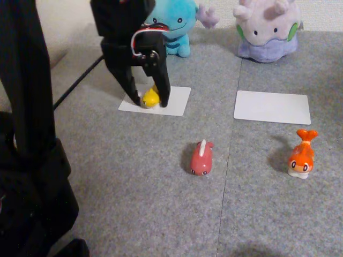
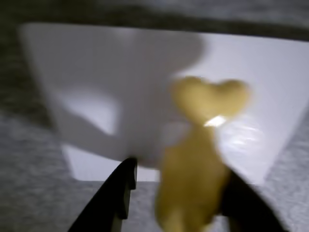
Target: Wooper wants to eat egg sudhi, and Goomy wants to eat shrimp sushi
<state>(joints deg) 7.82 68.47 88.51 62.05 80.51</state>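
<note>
Wrist view is pretty blurry for us: we can make out the egg point(image 2: 195, 159) as a yellow smear with its forked tail fin pointing up the frame, long axis running bottom to top, its lower end cut off by the frame edge. It sits over a white card point(image 2: 96, 87). One dark finger point(image 2: 116, 193) stands off to its left with a gap between them; the other is a dark shape pressed right against its right side.

From the other view we see the gripper point(image 1: 150, 99) straight down over the card point(image 1: 177, 99), its two black fingers spread narrowly around the egg point(image 1: 150, 98). The fingers hide part of the egg, so we can't tell whether both actually touch it or whether it rests on the card.

Wooper point(image 1: 174, 27) is just behind the arm, half covered by it and cut off at the top. Goomy point(image 1: 268, 29) is at the back right, top also cropped, with a second card point(image 1: 272, 107) in front of it. The shrimp point(image 1: 302, 155) stands upright on the grey surface point(image 1: 134, 187) near that card, tail up, face toward us. A pink figure point(image 1: 202, 158) lies mid-mat, long axis front to back.
</note>
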